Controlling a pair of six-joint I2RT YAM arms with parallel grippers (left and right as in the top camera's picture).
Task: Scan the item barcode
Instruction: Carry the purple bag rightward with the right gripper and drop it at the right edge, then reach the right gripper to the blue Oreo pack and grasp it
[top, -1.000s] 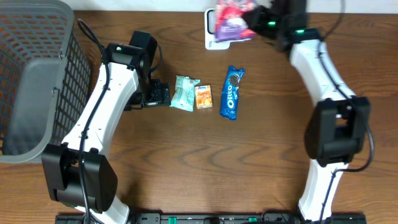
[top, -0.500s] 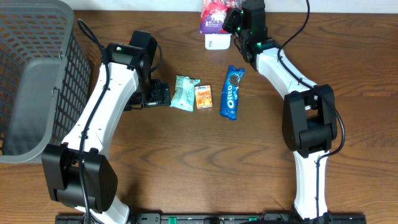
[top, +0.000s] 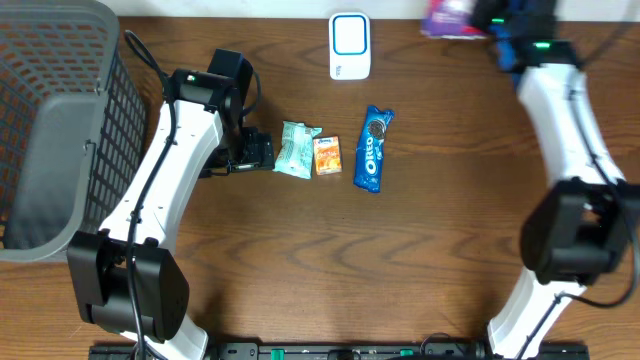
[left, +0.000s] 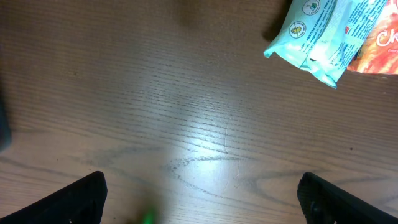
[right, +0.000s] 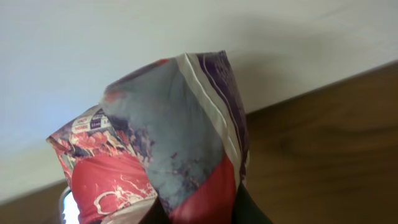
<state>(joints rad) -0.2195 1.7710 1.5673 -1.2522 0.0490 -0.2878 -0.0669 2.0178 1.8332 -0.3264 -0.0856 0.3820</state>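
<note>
Overhead, the snack bag (top: 447, 17) is seen clamped in the right gripper (top: 482, 18) at upper right; its red-purple print is partly shown there, and also at the wrist. Left gripper (top: 262, 152) is spread wide, empty.

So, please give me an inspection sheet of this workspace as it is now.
surface: brown wooden table.
job's things: purple snack bag held up at far right; white scanner at far edge.
clutter: teal packet, orange packet, Oreo pack in a row; grey basket at left.
grippers: left gripper open near teal packet; right gripper shut on purple snack bag.
cables: black cable by left arm.
surroundings: pale wall behind.
</note>
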